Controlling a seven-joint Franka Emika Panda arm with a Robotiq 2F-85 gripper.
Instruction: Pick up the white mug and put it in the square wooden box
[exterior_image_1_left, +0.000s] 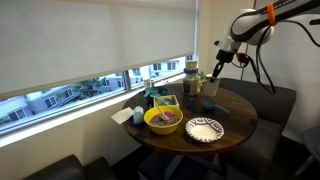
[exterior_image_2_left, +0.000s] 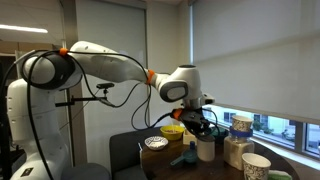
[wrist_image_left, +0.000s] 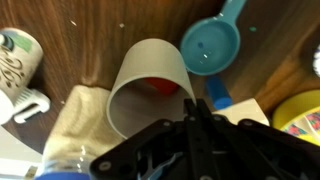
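Observation:
The white mug (wrist_image_left: 145, 75) is a small plain cream cup, seen tilted from above in the wrist view with something red inside it. My gripper (wrist_image_left: 193, 103) is shut with its fingers pinched on the mug's near rim. In an exterior view the mug (exterior_image_2_left: 207, 151) stands under the gripper (exterior_image_2_left: 205, 132), on the round table. A tan wooden box (exterior_image_2_left: 237, 152) stands right beside it. Its tan corner (wrist_image_left: 75, 125) shows beside the mug in the wrist view.
A blue scoop (wrist_image_left: 210, 45) lies on the wooden table (exterior_image_1_left: 235, 115) close to the mug. A yellow bowl (exterior_image_1_left: 163, 120) and a striped plate (exterior_image_1_left: 204, 130) sit at the table's near side. A printed white mug with a handle (wrist_image_left: 15, 60) stands nearby. The window runs behind.

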